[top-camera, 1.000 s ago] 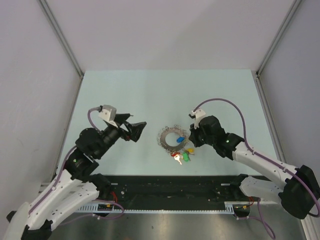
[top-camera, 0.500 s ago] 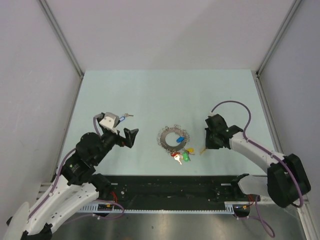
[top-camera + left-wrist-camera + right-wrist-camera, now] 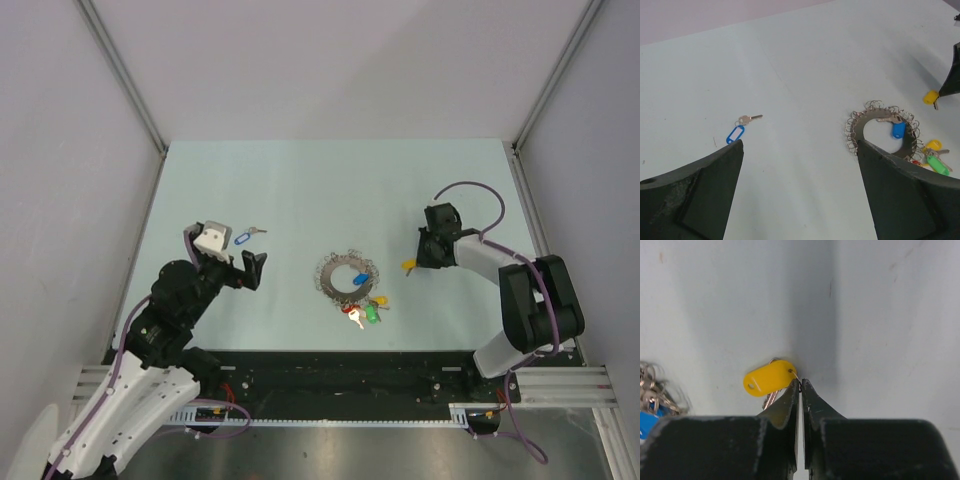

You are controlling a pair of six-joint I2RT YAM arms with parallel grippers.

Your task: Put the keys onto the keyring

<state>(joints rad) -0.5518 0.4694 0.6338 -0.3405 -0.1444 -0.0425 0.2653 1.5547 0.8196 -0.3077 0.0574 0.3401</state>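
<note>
A pale green table (image 3: 300, 180) sits between plain grey walls (image 3: 60, 150).

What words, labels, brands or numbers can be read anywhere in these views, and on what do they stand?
No text can be read in any view.
yellow-tagged key: the tag face is blank, with only a punched hole.
blue-tagged key: the tag has a pale window, but nothing in it is legible.
keyring: its tags are too small to read.
</note>
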